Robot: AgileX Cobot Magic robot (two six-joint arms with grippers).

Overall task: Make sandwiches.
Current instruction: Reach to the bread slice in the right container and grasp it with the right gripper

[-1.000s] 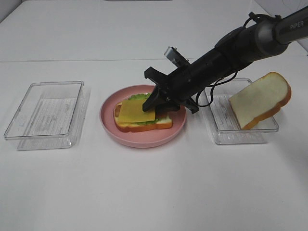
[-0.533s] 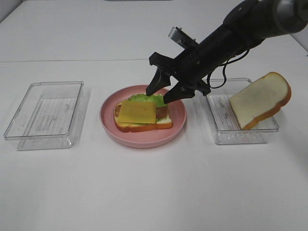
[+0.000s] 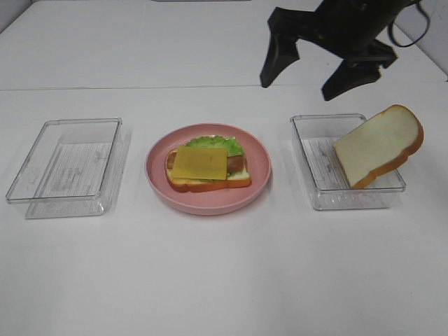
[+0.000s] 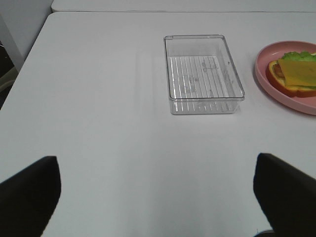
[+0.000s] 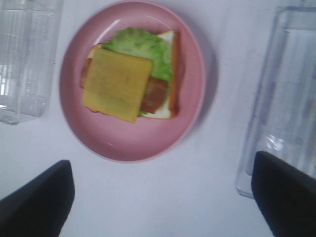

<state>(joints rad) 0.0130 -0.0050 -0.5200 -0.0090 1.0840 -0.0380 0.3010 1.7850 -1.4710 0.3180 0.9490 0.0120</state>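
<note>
My right gripper [image 3: 320, 68] hangs wide open and empty above the table; my left gripper [image 4: 158, 195] is spread wide too, holding nothing. On the pink plate [image 3: 259, 183] the open sandwich [image 3: 207, 169] shows cheese uppermost, long axis left-right. The top bread slice [image 3: 378, 145] waits, leaning in the right tray [image 3: 308, 168].

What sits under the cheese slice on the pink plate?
Under the cheese slice show green lettuce, a reddish sausage and one bread slice on the pink plate. How far each layer reaches beneath the cheese is covered.
</note>
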